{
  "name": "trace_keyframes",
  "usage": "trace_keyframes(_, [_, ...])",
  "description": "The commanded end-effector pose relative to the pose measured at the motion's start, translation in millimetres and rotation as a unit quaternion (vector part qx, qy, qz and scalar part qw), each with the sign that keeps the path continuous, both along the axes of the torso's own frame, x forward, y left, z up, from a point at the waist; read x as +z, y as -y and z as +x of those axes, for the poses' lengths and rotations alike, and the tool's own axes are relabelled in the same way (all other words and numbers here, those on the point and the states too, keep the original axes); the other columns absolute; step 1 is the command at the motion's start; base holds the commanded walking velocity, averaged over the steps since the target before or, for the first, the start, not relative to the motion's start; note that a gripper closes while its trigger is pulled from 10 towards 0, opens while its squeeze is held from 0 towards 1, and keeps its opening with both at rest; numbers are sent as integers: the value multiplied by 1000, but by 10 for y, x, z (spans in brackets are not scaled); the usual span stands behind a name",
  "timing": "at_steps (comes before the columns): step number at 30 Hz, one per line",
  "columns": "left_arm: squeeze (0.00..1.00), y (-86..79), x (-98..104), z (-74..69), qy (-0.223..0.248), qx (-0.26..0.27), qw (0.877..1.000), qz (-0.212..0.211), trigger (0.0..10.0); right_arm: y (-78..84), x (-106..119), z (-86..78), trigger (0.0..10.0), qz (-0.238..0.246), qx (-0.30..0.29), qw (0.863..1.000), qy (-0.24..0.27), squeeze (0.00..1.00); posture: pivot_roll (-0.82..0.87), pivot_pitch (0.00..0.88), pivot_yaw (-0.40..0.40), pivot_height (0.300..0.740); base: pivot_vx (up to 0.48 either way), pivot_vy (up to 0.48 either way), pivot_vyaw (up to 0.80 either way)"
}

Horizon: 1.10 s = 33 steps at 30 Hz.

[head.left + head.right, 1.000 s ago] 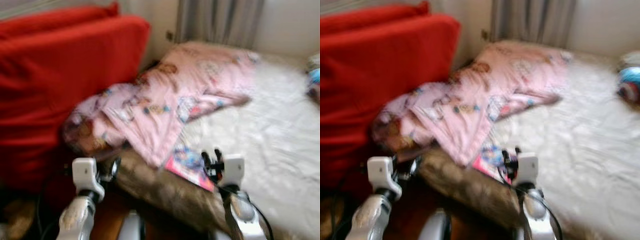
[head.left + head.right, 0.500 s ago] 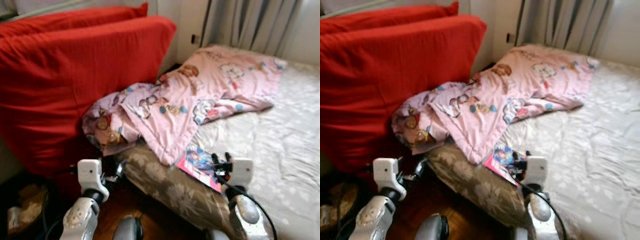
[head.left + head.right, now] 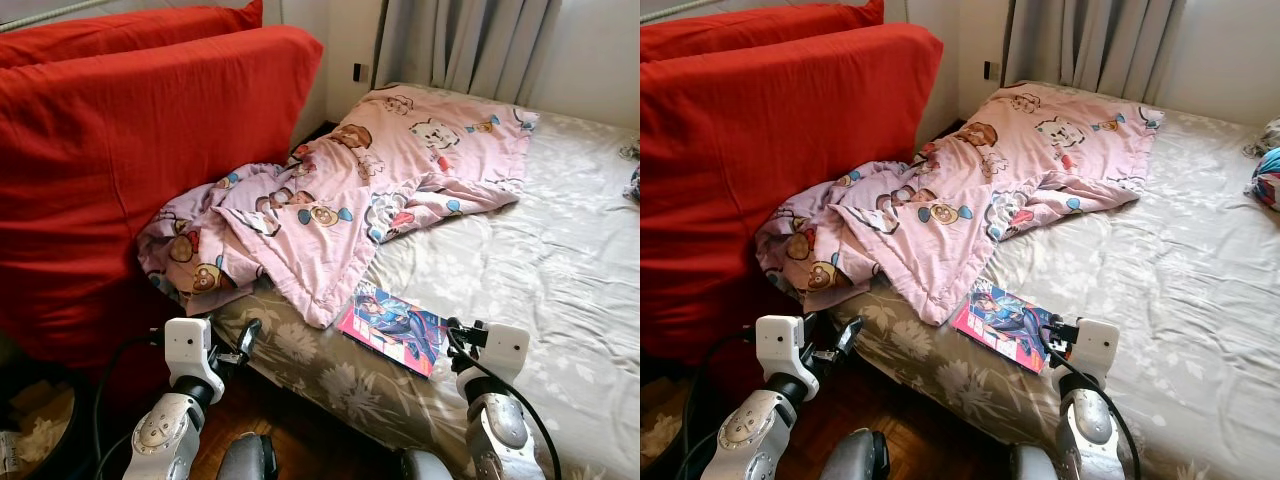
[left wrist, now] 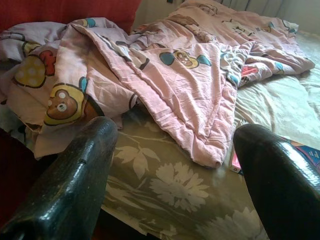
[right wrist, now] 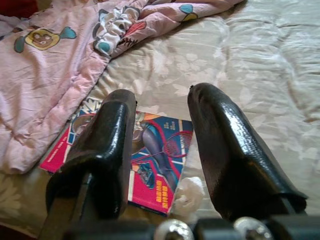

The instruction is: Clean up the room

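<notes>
Now the right gripper (image 5: pixel 160 150), fingers apart, hovers at the comic book (image 3: pixel 392 327) near the bed (image 3: pixel 560 270) front edge; next it must lower and pinch it.

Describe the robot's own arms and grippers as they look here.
Both arms are silver, rounded, each ending in a white boxy wrist block. The left gripper and right gripper each have two long, glossy black fingers. Black cables loop from each wrist block. A dark round spot marks the left block.

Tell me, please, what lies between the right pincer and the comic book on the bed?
In the right wrist view, a small crumpled white tissue lies at the near edge of the comic book, just ahead of the open right pincer.
</notes>
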<state>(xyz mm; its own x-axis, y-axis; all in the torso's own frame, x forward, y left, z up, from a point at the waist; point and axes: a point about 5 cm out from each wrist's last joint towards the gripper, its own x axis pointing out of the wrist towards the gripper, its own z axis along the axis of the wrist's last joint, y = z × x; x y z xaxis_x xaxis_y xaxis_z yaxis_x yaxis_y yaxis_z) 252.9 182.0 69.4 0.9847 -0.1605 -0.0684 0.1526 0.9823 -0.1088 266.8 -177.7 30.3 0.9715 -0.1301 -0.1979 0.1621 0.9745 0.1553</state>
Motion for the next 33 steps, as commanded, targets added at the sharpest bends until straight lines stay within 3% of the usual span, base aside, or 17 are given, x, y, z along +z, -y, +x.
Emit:
trace_keyframes(1, [0, -27, -20, -5, -7, 5, 1000, -3, 10000, -14, -13, 14, 10000, 0, -1, 1000, -6, 0, 10, 49, -13, 623, 0, 0, 0])
trace_keyframes(28, [0, -78, 7, -26, -6, 8, 1000, 7, 10000, 19, -49, 41, 10000, 1, -24, 1000, -17, 0, 23, 63, -8, 623, 292, 0, 0])
trace_keyframes(33, [0, -85, 13, -39, -5, 10, 1000, 11, 10000, -20, -81, 57, 10000, 5, -4, 1000, -28, 0, 25, 73, -5, 623, 176, 0, 0])
